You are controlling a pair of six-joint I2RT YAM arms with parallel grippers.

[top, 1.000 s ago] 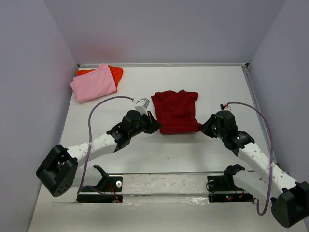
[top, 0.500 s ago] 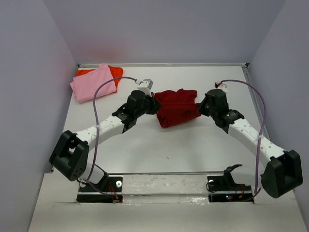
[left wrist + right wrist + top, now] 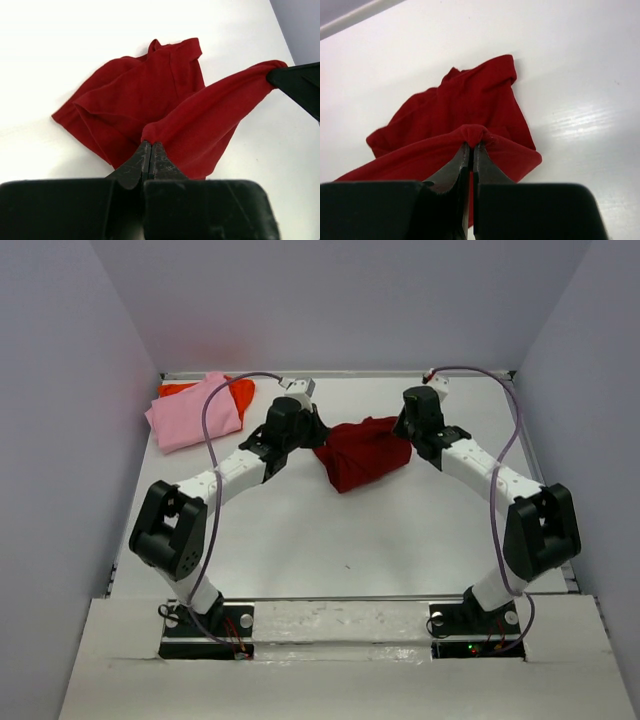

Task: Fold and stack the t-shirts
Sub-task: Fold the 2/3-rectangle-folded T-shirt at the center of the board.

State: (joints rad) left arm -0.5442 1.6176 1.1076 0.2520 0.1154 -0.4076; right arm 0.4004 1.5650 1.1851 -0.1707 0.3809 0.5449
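Observation:
The dark crimson t-shirt (image 3: 362, 452) lies mid-table, its near hem lifted and carried over the rest of the cloth. My left gripper (image 3: 318, 433) is shut on the hem's left corner (image 3: 150, 136). My right gripper (image 3: 403, 429) is shut on the hem's right corner (image 3: 472, 135). The held edge stretches between the two grippers above the shirt's collar end (image 3: 172, 50). A pink t-shirt (image 3: 192, 412) lies folded at the far left on an orange-red t-shirt (image 3: 238, 392), which shows only along its far edge.
Grey walls close the table on three sides, with a rail (image 3: 340, 373) along the far edge. The two-shirt pile sits in the far left corner. White tabletop (image 3: 340, 540) lies between the red shirt and the arm bases (image 3: 340, 635).
Both grippers have carried the red shirt's near hem from the near side toward the far side, folding the shirt over itself. Both arms have stretched out away from their bases.

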